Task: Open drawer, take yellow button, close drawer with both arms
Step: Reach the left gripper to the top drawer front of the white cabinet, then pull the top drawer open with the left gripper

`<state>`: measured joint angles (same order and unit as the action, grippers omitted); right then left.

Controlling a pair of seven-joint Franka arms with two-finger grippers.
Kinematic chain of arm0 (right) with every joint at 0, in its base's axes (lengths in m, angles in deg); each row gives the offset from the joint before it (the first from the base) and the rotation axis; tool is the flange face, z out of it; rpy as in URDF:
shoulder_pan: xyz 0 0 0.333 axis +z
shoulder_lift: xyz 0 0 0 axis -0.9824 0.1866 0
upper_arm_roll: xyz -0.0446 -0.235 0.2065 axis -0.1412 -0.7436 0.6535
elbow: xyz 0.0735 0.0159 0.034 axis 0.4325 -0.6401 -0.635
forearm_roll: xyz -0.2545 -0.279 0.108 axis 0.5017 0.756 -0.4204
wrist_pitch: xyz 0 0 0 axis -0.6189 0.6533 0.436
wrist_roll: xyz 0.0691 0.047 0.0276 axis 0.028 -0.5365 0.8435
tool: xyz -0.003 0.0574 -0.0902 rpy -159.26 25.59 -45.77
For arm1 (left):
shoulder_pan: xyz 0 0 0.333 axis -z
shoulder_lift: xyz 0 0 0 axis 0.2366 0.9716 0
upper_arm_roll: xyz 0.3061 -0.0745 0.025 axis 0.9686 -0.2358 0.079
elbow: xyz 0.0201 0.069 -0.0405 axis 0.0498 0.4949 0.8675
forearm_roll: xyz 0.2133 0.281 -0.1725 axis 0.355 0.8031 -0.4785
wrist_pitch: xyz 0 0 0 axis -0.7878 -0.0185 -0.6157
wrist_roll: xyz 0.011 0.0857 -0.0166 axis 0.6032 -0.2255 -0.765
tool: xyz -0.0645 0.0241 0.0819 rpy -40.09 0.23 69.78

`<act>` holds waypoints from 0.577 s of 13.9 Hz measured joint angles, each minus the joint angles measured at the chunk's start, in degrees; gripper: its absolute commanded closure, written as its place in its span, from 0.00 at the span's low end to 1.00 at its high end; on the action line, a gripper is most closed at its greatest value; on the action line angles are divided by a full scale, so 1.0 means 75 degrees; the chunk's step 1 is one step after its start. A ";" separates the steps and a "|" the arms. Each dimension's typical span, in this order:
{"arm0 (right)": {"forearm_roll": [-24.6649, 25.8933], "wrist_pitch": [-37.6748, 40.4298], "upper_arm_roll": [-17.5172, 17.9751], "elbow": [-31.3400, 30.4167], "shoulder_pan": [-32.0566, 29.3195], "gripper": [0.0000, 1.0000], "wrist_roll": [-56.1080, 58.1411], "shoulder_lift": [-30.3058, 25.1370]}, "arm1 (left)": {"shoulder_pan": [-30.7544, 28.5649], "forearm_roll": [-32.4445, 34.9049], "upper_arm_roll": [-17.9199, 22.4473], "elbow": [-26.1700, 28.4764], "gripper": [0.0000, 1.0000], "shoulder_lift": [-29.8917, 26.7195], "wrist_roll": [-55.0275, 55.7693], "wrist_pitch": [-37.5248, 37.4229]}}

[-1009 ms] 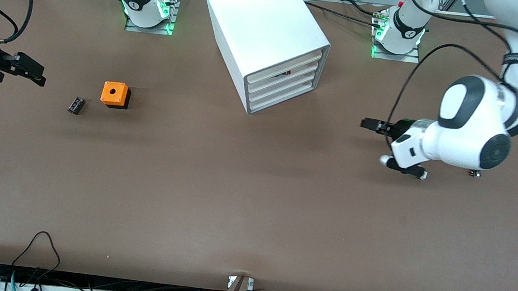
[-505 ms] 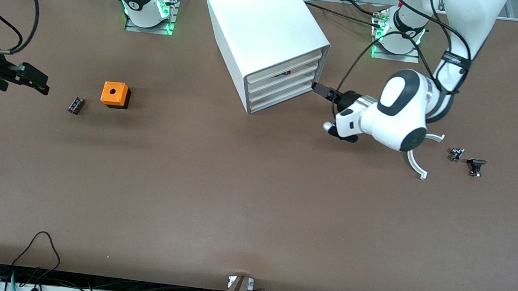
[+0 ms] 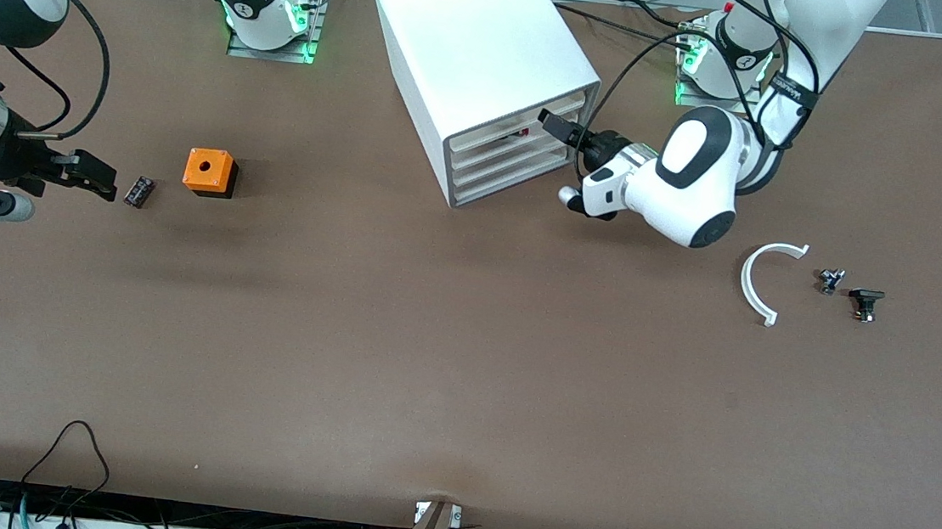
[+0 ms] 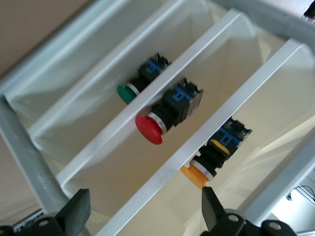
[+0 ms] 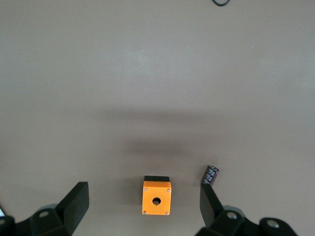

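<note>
— Orange-yellow cap on a dark blue-black body: the button (image 4: 212, 156) sits inside the white drawer cabinet (image 3: 488, 70), in one of its stacked compartments. Where is it relative to the left gripper (image 3: 558, 124)?

— Straight ahead of it, apart from it, nearer one of the two black fingertips (image 4: 209, 206) than the other. The jaws stand wide and hold nothing. From the front camera that gripper is right at the cabinet's drawer fronts, up by the upper drawers.

— What does the left wrist view give that the front view does not?

— The contents. It looks into the compartments and shows a red button (image 4: 165, 118) in the one beside the orange-yellow one, and a green button (image 4: 138, 84) in the next. The front view shows only a speck of red in a gap between the drawer fronts.

— And the right gripper (image 3: 91, 174)?

— It is high over the right arm's end of the table, in the front view just beside a small black block (image 3: 139, 190), fingers spread wide, empty. Its wrist view looks down on the block and an orange cube (image 5: 157, 197) with a round hole.

— Anything only the front view catches?

— A white curved piece (image 3: 757, 283) and two small dark parts (image 3: 848, 291) on the table (image 3: 428, 363), toward the left arm's end.
</note>
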<state>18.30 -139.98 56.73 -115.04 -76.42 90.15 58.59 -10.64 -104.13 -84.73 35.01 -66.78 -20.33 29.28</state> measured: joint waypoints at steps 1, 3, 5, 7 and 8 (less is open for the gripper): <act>0.0000 -0.0008 0.0005 -0.0001 0.0119 0.00 0.0001 0.0004 | -0.0002 -0.0017 -0.0036 0.0107 0.02 -0.0012 -0.0005 0.0004; 0.0000 -0.0007 0.0013 0.0028 0.0266 0.00 0.0009 -0.0016 | -0.0009 -0.0023 -0.0118 0.0220 0.16 -0.0020 -0.0007 0.0082; 0.0000 0.0001 0.0054 0.0087 0.0293 0.00 0.0070 -0.0082 | -0.0011 -0.0033 -0.0231 0.0260 0.71 -0.0021 -0.0006 0.0268; -0.0001 0.0016 0.0094 0.0108 0.0299 0.00 0.0483 -0.0196 | -0.0019 -0.0036 -0.0258 0.0280 1.00 -0.0022 -0.0004 0.0441; -0.0002 0.0024 0.0097 0.0108 0.0299 0.00 0.0904 -0.0231 | -0.0019 -0.0036 -0.0276 0.0314 1.00 -0.0023 -0.0004 0.0480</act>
<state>18.28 -139.80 57.45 -114.23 -74.17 96.93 56.86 -10.78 -104.41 -86.80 37.36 -66.95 -20.36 32.88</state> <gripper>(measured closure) 0.000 0.410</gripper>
